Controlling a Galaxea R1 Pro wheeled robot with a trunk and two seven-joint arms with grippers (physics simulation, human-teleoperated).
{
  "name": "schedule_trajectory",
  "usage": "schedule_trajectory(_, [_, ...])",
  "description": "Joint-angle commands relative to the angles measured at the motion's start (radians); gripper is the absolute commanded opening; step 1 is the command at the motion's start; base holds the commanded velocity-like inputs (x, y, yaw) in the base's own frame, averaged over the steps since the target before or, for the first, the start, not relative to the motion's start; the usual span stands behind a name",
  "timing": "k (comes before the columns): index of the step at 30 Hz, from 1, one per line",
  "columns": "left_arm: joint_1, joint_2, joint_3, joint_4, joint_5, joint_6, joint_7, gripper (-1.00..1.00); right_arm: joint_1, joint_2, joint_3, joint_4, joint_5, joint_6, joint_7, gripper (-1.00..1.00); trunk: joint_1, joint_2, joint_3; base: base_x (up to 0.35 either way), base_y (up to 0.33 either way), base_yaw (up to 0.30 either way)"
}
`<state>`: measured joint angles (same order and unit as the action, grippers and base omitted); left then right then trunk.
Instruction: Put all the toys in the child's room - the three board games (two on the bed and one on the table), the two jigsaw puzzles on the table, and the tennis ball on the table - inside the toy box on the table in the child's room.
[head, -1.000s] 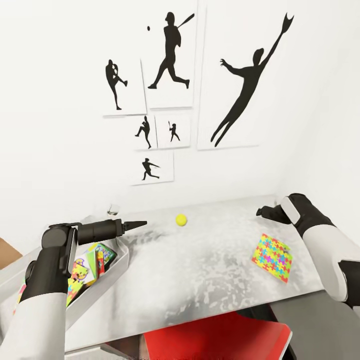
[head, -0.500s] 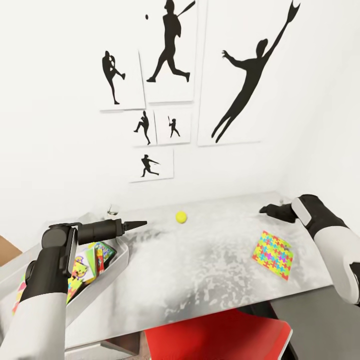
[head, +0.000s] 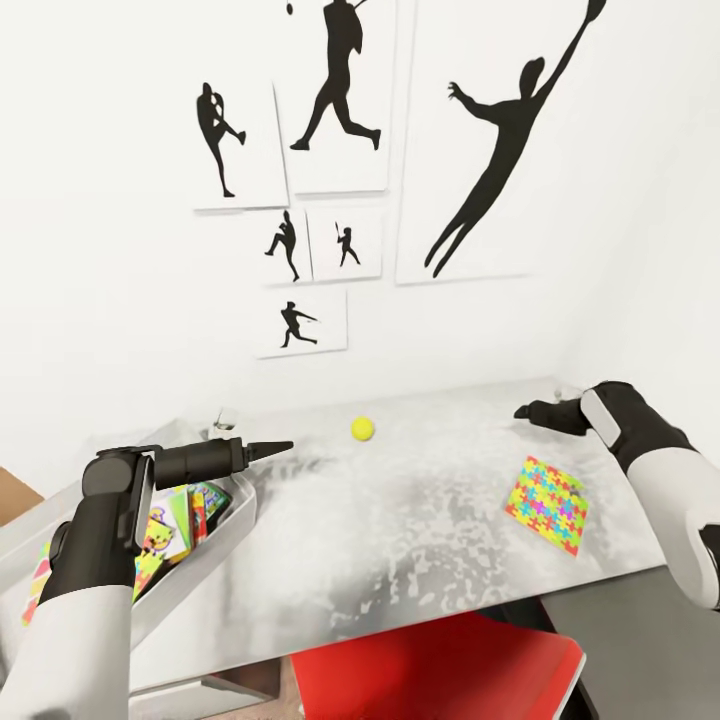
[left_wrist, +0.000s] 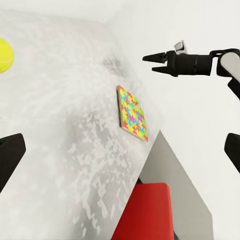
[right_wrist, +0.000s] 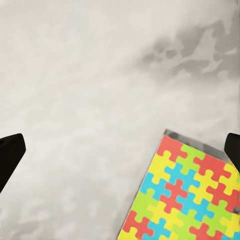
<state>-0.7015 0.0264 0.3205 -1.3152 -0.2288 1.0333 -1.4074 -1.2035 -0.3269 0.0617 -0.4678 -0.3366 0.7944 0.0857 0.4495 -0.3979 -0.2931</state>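
Note:
The tennis ball (head: 362, 428) rests on the light-grey table (head: 400, 540) near the wall; it also shows in the left wrist view (left_wrist: 5, 56). One jigsaw puzzle (head: 546, 503) lies flat near the table's right end (left_wrist: 132, 114) (right_wrist: 185, 197). The toy box (head: 243, 497) stands at the left with colourful flat boxes (head: 175, 525) in it. My left gripper (head: 281, 446) hovers open over the box's right corner, pointing at the ball. My right gripper (head: 522, 409) hangs open above the table, behind the puzzle (left_wrist: 154, 64). Nothing is held.
A small clear cup (head: 226, 420) stands by the wall behind the toy box. A red object (head: 440, 665) sits below the table's front edge. Black baseball silhouettes (head: 335, 90) hang on the white wall. A side wall closes in on the right.
The whole view has tilted, so the pictures and the table sit higher in the frame. My right arm has drifted slightly right and back. The left arm, ball and puzzle are unmoved.

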Motion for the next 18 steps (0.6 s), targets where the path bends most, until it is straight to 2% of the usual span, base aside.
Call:
schedule_trajectory(1, [-0.001, 0.000, 0.001, -0.002, -0.010, 0.010, -0.010, 1.00, -0.001, -0.003, 0.007, -0.008, 0.001, 0.004, 0.005, 1.00, 0.001, -0.002, -0.004, 0.000, 0.000, 0.000])
schedule_trajectory(7, [-0.001, 0.000, 0.000, -0.005, -0.009, 0.011, -0.010, 1.00, -0.002, -0.007, 0.007, -0.063, 0.001, 0.012, 0.017, 1.00, 0.001, -0.002, -0.013, 0.000, 0.000, 0.000])
schedule_trajectory(18, [-0.001, 0.004, 0.001, -0.006, -0.009, 0.010, -0.012, 1.00, -0.020, -0.010, 0.007, -0.083, 0.000, 0.015, 0.024, 1.00, 0.001, -0.002, -0.031, 0.000, 0.000, 0.000])
